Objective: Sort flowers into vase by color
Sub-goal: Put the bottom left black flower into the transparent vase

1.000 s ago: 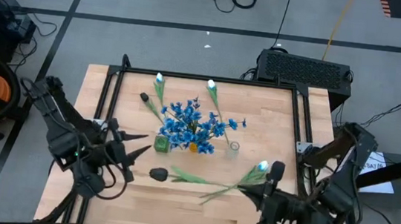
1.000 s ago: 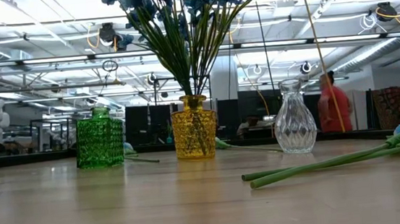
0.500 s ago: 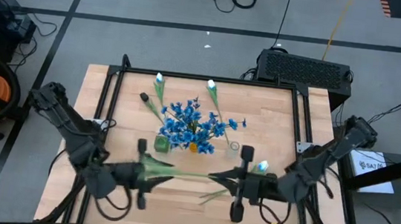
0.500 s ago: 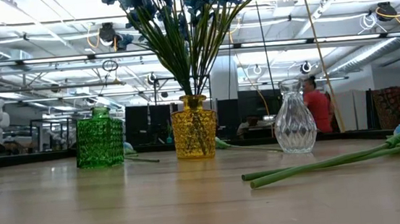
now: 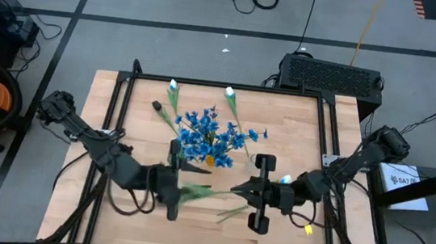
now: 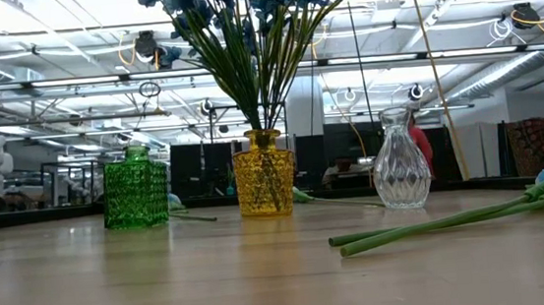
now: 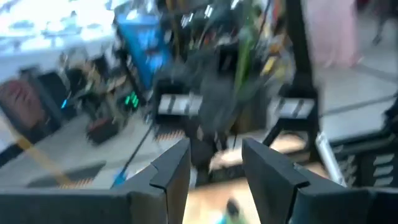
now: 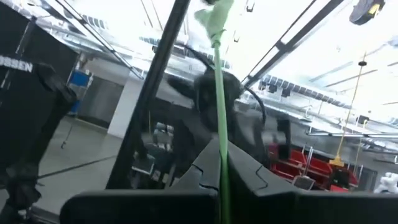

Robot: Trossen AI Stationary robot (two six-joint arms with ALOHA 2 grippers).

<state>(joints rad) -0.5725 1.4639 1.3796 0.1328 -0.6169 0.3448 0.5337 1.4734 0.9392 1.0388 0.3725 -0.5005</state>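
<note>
Wooden table | right fingers clamped on green stem | left fingers apart, empty

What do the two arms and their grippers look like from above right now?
Both are dark, nearly black jointed arms with black cables looped beside them. The left gripper and right gripper each end in a blocky wrist with two flat dark angular fingers. A yellow tag shows under the right arm.

Both arms reach inward over the table's near middle. The right gripper is clamped tight; the left gripper appears parted.
</note>
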